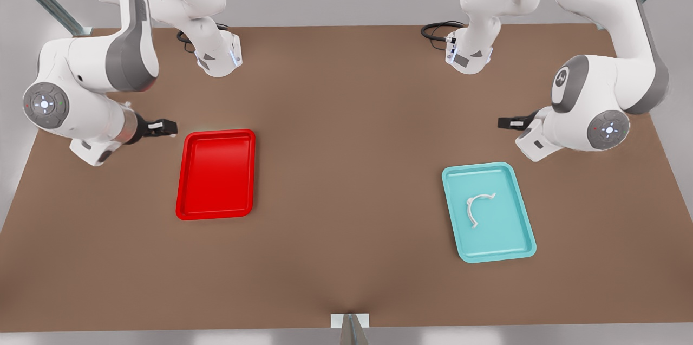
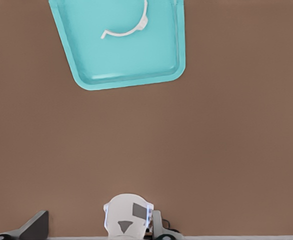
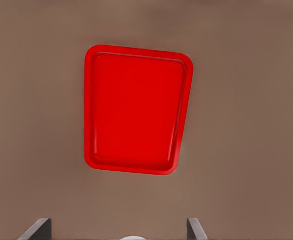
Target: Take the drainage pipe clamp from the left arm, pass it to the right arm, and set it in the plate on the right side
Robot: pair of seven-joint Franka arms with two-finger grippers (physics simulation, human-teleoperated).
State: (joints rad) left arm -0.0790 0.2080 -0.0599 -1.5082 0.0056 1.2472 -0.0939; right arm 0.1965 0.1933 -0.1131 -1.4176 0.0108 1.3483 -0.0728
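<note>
- The drainage pipe clamp point(image 1: 478, 207) point(image 2: 128, 26) is a thin white half-ring with flared ends. It lies flat inside the teal tray point(image 1: 520, 250) point(image 2: 126, 82), in the lower right of the front view, near the tray's middle.
- The plate point(image 1: 185, 182) point(image 3: 89, 110) is a bright red shallow rectangular tray with rounded corners and a raised rim. It sits flat on the brown table, left of centre in the front view, nothing in it.

A teal tray point(image 1: 488, 213) lies on the brown table point(image 1: 346, 171), at about four o'clock from the table's centre.
</note>
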